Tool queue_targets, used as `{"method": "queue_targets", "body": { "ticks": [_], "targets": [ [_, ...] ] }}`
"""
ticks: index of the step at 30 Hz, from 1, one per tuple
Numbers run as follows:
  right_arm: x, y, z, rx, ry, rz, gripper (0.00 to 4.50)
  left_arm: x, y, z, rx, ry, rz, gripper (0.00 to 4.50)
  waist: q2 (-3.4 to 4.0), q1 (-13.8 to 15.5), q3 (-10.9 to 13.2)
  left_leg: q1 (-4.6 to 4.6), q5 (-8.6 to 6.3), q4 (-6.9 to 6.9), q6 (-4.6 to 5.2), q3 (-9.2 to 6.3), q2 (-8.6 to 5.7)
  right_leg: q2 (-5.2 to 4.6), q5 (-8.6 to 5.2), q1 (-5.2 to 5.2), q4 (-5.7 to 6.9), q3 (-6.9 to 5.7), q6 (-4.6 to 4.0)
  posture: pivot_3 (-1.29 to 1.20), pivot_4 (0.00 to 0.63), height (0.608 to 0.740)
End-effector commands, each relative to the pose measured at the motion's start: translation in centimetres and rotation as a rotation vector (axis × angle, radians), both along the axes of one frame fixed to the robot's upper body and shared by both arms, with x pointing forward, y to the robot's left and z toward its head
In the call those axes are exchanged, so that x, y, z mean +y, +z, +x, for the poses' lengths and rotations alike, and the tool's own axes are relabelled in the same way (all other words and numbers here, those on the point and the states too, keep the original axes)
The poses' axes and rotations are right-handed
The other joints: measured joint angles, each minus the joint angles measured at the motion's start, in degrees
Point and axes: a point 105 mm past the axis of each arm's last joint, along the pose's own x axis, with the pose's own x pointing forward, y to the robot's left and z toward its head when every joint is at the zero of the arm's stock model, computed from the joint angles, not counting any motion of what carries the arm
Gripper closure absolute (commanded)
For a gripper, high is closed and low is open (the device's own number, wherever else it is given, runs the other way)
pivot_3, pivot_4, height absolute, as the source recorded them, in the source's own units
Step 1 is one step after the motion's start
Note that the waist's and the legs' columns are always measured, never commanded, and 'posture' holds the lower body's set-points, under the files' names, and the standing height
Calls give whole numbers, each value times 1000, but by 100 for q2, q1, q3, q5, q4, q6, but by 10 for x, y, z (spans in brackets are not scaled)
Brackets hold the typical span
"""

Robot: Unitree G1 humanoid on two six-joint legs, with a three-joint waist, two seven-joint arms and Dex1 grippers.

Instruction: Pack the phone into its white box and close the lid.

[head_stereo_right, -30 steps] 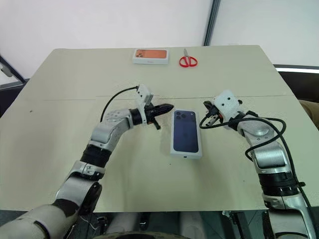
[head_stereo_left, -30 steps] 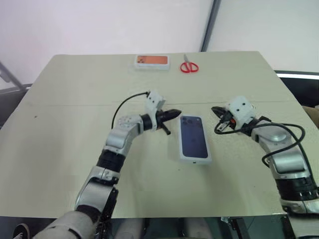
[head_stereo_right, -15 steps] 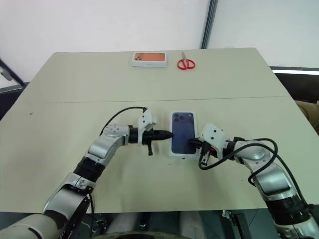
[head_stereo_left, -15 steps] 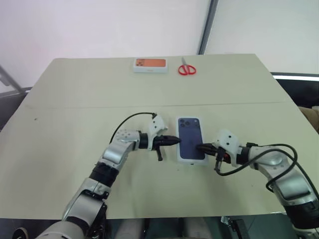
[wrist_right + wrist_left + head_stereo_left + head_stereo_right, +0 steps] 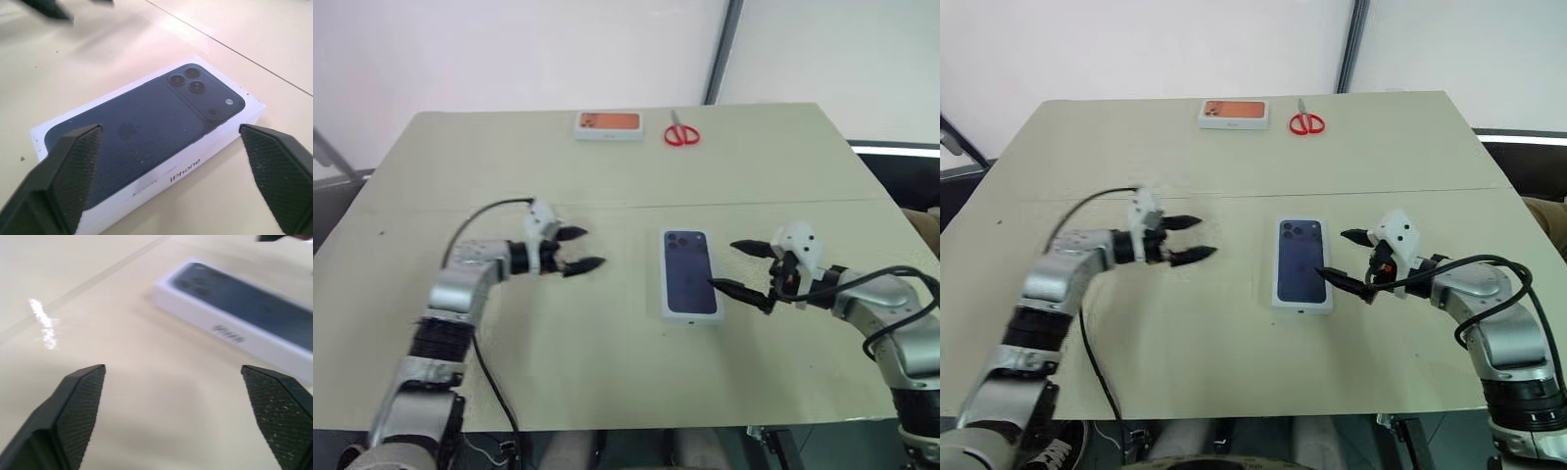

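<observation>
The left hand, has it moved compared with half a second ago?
Yes. The left hand has pulled away from the white box, out toward the robot's left. Its fingers are spread now, with bare table between it and the box.

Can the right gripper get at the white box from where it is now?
Probably yes. The right gripper stands beside the white box with its jaws open and pointed at the box's right-hand side, and one jaw tip already reaches over the box's edge. The left gripper is well off on the other side.

- The white box is looking like smooth matt card.
- The fingertips are showing rough, cross-hatched black pads.
- The table is gleaming faintly.
</observation>
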Motion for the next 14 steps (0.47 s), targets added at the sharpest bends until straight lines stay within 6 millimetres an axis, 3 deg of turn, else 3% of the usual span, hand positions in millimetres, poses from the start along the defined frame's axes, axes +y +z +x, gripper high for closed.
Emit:
{"method": "queue_targets", "body": {
  "ticks": [1, 4, 8, 14],
  "targets": [
    [-12, 16, -5, -45, 12, -3, 49, 37, 13, -1, -40, 72, 4, 0, 0, 11, 0, 0, 0, 0, 0, 0, -1, -3, 0, 0, 0, -1, 0, 0, 150, 740],
    [-17, 23, -13, -42, 49, 27, 49, 64, 17, -8, -44, 138, 26, 0, -1, 7, 1, -1, 0, -2, 0, 0, -2, -7, 0, -1, -1, -1, 0, 0, 150, 740],
    [-27, 23, -16, -61, 39, 5, 49, 84, 10, -24, -42, 195, 53, 0, 0, 2, 1, -1, -1, -6, 1, 1, -2, -15, 0, -3, -1, 1, 0, 0, 150, 740],
    [-30, 14, -24, -24, 82, -27, 49, 89, 0, -45, 13, 228, 33, 0, 0, 15, 2, -1, -2, -8, 0, 1, 1, -24, -1, -2, -3, 3, -2, 0, 150, 740]
  ]
}}
